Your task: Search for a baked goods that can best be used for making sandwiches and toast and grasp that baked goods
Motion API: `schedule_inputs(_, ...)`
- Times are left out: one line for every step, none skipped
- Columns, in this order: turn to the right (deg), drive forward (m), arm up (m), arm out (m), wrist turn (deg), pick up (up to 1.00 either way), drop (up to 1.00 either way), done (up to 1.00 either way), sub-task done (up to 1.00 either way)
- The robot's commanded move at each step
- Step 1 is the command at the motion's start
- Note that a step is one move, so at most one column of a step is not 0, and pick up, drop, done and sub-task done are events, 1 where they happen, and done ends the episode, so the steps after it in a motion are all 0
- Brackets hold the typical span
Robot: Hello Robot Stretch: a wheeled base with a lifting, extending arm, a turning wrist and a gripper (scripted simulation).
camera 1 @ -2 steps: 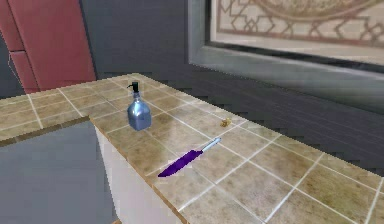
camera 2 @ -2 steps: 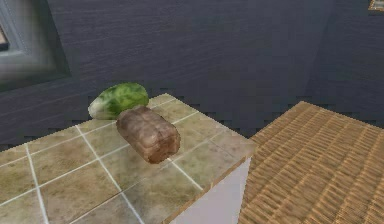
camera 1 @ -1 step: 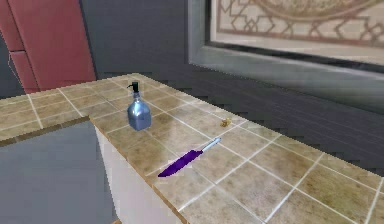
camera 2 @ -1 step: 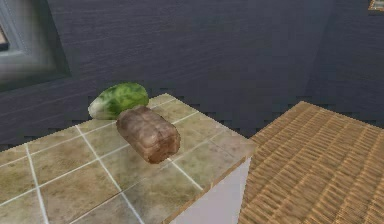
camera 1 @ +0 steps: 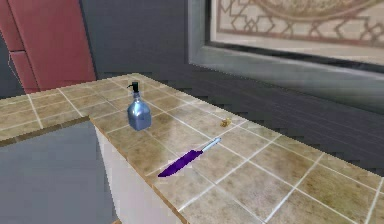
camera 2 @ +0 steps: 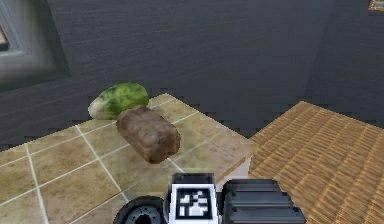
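Arm side view, brown oblong loaf [camera 2: 149, 134] lying on tiled counter [camera 2: 60, 172]

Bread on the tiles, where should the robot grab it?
Probably across the middle of the bread loaf, on its two long sides, coming down from above. It lies flat on the tiled counter and is narrower that way. The lettuce sits close by its far end, so the ends are worse.
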Motion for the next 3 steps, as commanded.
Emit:
schedule_inputs(0.0, 0.00, 0.00, 0.22, 0.0, 0.00, 0.00, 0.00, 0.00)
schedule_inputs(0.0, 0.00, 0.00, 0.00, 45.0, 0.00, 0.00, 0.00, 0.00)
schedule_inputs(0.0, 0.00, 0.00, 0.00, 45.0, 0.00, 0.00, 0.00, 0.00)
